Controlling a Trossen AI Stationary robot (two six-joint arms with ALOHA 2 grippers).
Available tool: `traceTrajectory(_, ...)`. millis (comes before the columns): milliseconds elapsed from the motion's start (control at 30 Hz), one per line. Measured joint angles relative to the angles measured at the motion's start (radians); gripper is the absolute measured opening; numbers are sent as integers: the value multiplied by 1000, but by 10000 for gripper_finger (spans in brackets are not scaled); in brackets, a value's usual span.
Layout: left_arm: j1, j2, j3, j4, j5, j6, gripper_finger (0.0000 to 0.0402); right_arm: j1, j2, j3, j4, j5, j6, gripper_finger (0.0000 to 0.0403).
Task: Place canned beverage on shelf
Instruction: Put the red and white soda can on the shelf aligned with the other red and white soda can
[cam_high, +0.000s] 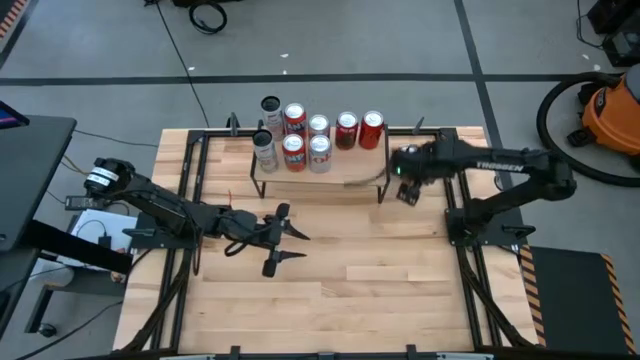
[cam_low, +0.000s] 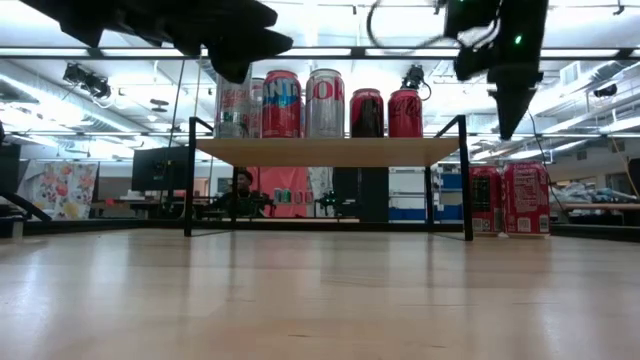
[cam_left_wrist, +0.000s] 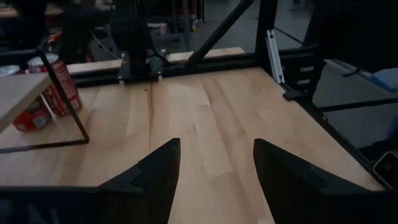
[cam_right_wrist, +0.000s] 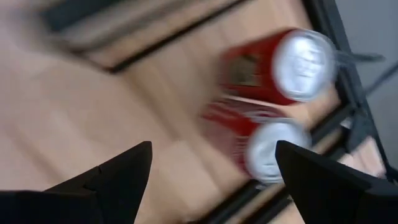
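The shelf (cam_high: 340, 168) (cam_low: 330, 151) stands toward the table's far side on thin black legs, with several cans (cam_low: 281, 103) (cam_high: 293, 150) upright on it. Two red cans (cam_low: 505, 198) (cam_right_wrist: 292, 65) stand on the tabletop near the shelf's right end. My right gripper (cam_high: 408, 192) (cam_right_wrist: 214, 149) is open and points down, above the table and near these two cans; nothing is between its fingers. My left gripper (cam_high: 300, 247) (cam_left_wrist: 217, 146) is open over the middle of the table, in front of the shelf, with nothing between its fingers.
Black frame rails (cam_high: 185, 190) run along the table's sides and far edge (cam_left_wrist: 186, 59). Bare wooden tabletop (cam_high: 380, 290) fills the near half. An orange vacuum (cam_high: 610, 105) stands on the floor beyond the table's right side.
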Motion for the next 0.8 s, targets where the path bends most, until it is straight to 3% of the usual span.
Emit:
traceTrajectory(233, 0, 0, 0, 3, 0, 15, 213, -312, 1, 0, 70, -73, -217, 352)
traceTrajectory(433, 0, 0, 0, 3, 0, 22, 213, -461, 2, 0, 94, -94, -289, 352)
traceTrajectory(800, -2, 0, 0, -1, 1, 1, 213, -507, 58, -69, 103, -142, -270, 358)
